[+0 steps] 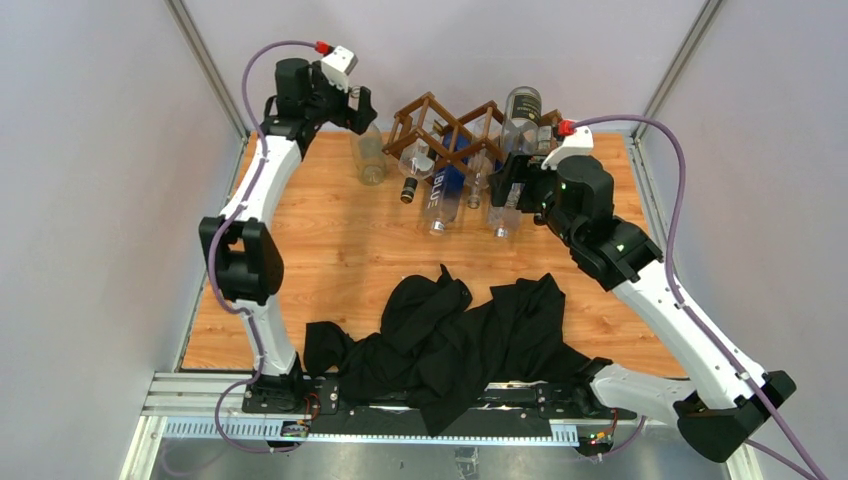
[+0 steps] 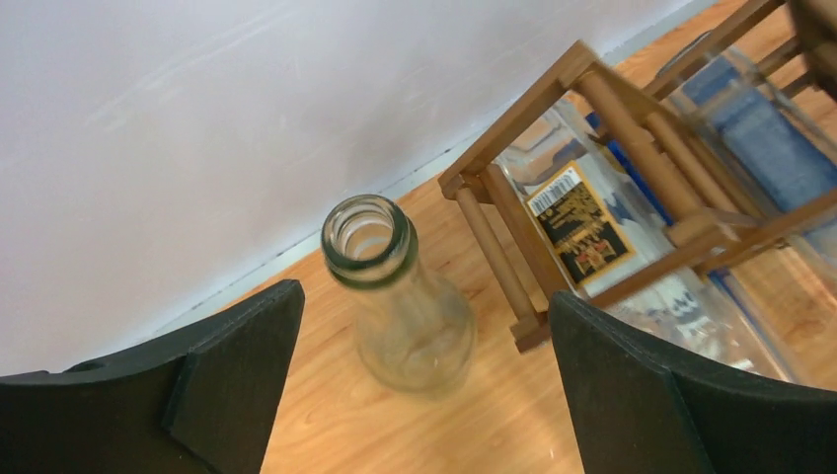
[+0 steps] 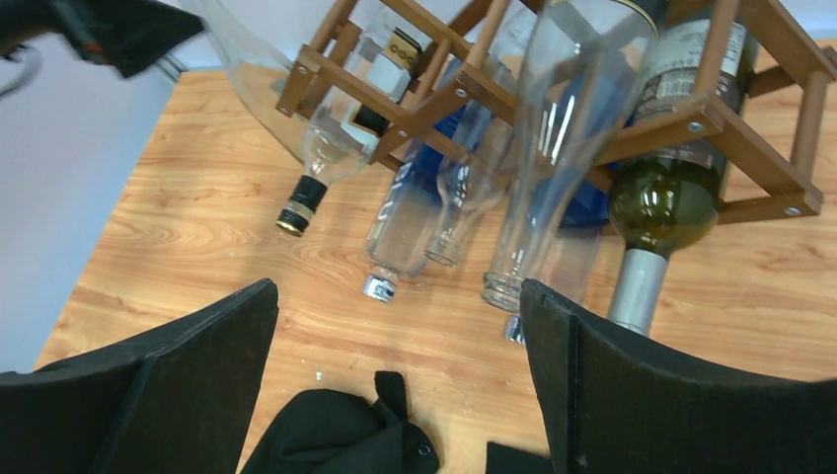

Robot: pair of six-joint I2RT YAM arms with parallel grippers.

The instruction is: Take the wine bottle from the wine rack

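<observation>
The dark brown wine rack (image 1: 447,130) stands at the back of the table with several bottles lying in its cells, necks down toward me. A dark green wine bottle (image 3: 659,202) with a silver foil neck rests in its right cell. A clear glass bottle (image 2: 410,316) stands upright on the table just left of the rack (image 2: 513,148), apart from it. My left gripper (image 2: 424,301) hangs open above this bottle, fingers wide on either side without touching it. My right gripper (image 3: 397,294) is open in front of the bottle necks and holds nothing.
A black cloth (image 1: 450,330) lies crumpled across the near half of the table. In the rack are a tall clear bottle (image 3: 558,148), a blue-labelled one (image 3: 410,212) and a black-capped one (image 3: 331,163). The wall runs close behind.
</observation>
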